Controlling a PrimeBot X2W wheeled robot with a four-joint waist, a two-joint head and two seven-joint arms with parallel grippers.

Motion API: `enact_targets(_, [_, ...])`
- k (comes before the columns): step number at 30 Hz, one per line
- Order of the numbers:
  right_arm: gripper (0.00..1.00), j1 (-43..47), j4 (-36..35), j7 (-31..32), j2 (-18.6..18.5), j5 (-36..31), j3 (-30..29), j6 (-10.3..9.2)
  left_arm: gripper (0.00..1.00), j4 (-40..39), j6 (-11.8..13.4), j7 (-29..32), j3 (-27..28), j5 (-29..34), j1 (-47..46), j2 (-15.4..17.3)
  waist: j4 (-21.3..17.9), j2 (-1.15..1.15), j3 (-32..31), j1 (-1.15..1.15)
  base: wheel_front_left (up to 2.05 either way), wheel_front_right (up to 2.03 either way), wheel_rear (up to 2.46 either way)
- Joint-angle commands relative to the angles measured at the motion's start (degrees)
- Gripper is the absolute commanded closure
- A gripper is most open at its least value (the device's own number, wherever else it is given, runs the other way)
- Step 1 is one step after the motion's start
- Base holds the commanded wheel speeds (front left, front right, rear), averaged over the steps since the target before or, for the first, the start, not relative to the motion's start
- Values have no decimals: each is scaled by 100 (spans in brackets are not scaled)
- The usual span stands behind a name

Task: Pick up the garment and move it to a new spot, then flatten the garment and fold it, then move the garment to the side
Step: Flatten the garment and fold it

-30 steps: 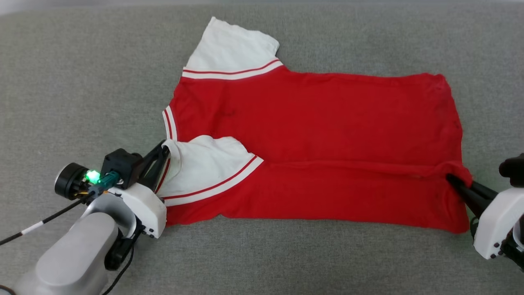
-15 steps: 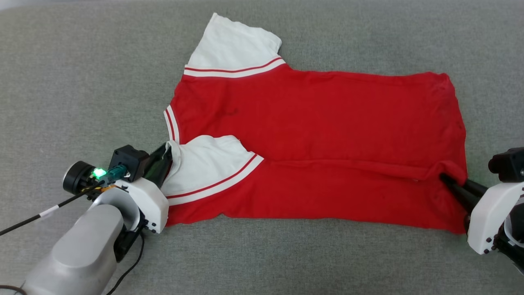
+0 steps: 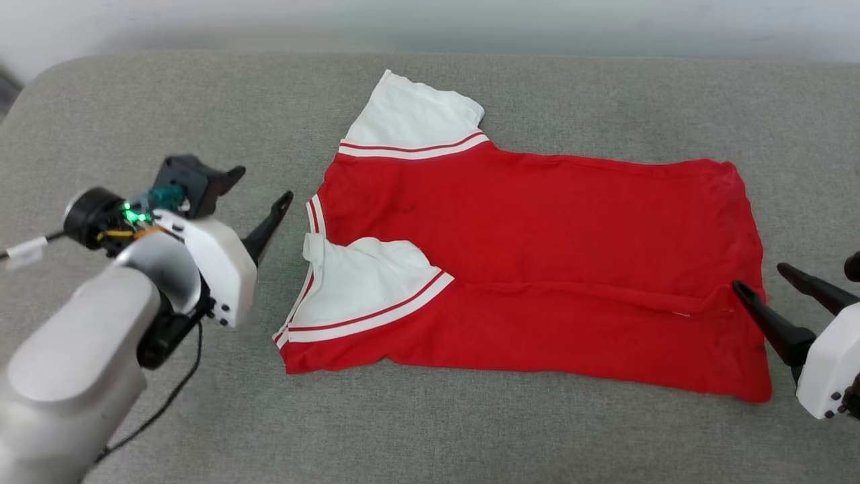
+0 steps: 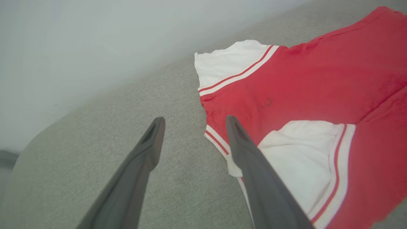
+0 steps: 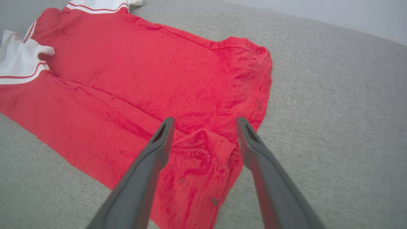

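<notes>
Item: garment (image 3: 537,269), red with white sleeves, lying crosswise on the grey cushion (image 3: 470,437), collar end toward our left, hem toward our right, plain red face up. Change noted: a second ago we had both pincers clamped on the cloth. Now the left gripper (image 3: 264,183) stands with its fingers spread wide and nothing between them, drawn off to the left of the collar and clear of the fabric. The right gripper (image 3: 759,276) is likewise spread wide and empty. The fold itself lies as before; the camera has shifted, bringing in the cushion's far edge and a pale wall (image 3: 430,20). Near long edge folded inward over the body, the near sleeve (image 3: 363,282) lying on top of it; far sleeve (image 3: 416,114) spread flat. In the right wrist view the right gripper (image 5: 206,119) straddles the bunched hem corner; we cannot tell whether a fingertip touches it. In the left wrist view the left gripper (image 4: 194,119) sits over bare cushion just beside the striped collar. Cut off: the right gripper's body at the picture's right edge. A small dark mark near the collar is too faint to identify.
</notes>
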Motion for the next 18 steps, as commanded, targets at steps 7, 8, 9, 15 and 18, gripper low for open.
enact_targets(7, [0, 186, -256, 219, 144, -174, -288, -7, 0, -911, -113, 1845, -171, -605, -289, 406, -7, 0, 41, 0, 0, 0, 0])
enact_targets(8, [0, 187, -287, 242, 164, -201, -314, -7, 0, -993, -134, 2160, -215, -731, -299, 447, -14, 0, 48, 0, 0, 0, 0])
enact_targets(9, [0, 185, -321, 285, 179, -217, -342, -7, 0, -1080, -156, 2463, -279, -821, -319, 491, -21, 0, 55, 0, 0, 0, 0])
enact_targets(15, [0, 220, -473, 534, 305, -265, -393, -7, 0, -1283, -198, 3946, -595, -1337, -445, 610, -88, 0, 111, 0, 0, 0, 0])
enact_targets(18, [0, 202, -531, 644, 355, -274, -374, -7, 0, -1188, -164, 4475, -660, -1685, -396, 562, -136, 0, 156, 0, 0, 0, 0])
